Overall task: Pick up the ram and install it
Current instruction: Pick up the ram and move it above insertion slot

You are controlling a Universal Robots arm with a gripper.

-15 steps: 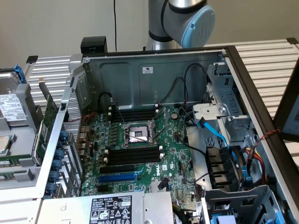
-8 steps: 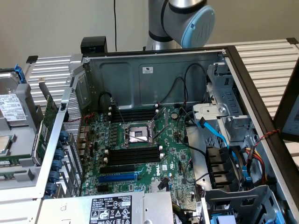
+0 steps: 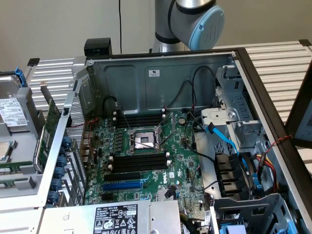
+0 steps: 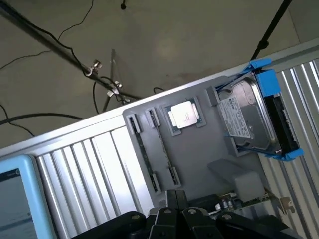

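Gripper point(image 4: 175, 201) is right up at the lens, black fingers pinched together with nothing between them, hanging over the grey parts tray point(image 4: 148, 134). To me this reads as the reach for the pick, nothing grabbed yet. To do it well I'd square the jaws across the ram point(image 4: 163, 147) near the middle of its top edge, staying clear of the CPU point(image 4: 183, 115) just beside it and the hard drive point(image 4: 249, 117) in its blue caddy further along. The ram stands on edge in the tray's end clips. It's long, very thin and greenish, seen edge-on so I can't make out label or chips. In the exterior view the motherboard's black memory slots point(image 3: 139, 162) look empty.
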